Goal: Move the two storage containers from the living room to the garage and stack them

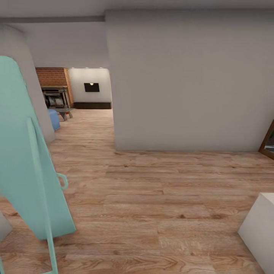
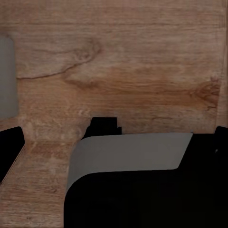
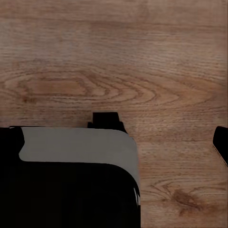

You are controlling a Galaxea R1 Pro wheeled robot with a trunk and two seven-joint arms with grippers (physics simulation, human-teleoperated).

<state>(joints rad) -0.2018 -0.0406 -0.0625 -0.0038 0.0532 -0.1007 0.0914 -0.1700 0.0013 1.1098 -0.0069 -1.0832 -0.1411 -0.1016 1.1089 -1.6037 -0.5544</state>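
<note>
Head view: the robot stands on a light wood-plank floor (image 1: 160, 198) in front of a plain grey-white wall (image 1: 190, 83). To the left of that wall an opening leads into a farther room, where a red brick fireplace (image 1: 55, 89) stands against the far side, a small dark rectangle (image 1: 91, 87) hangs on the white back wall, and a low table (image 1: 65, 111) sits beside a blue seat (image 1: 54, 118). A tall mint-green object (image 1: 26, 160) with thin legs leans in the near left foreground. A white box-like corner (image 1: 258, 228) sits at the lower right, and a wood-framed edge (image 1: 267, 141) shows at the far right. The two storage containers cannot be seen here, so their place cannot be told.

Left wrist view: the camera looks straight down on wood planks (image 2: 123, 66). Black and grey parts of the robot's body (image 2: 128, 156) cover the lower area. Whether the left end effector is open or closed, I cannot tell.

Right wrist view: wood planks (image 3: 118, 61) again lie below, with black and grey robot parts (image 3: 71, 152) across the lower area. The right end effector's opening cannot be told either, and nothing is seen held.
</note>
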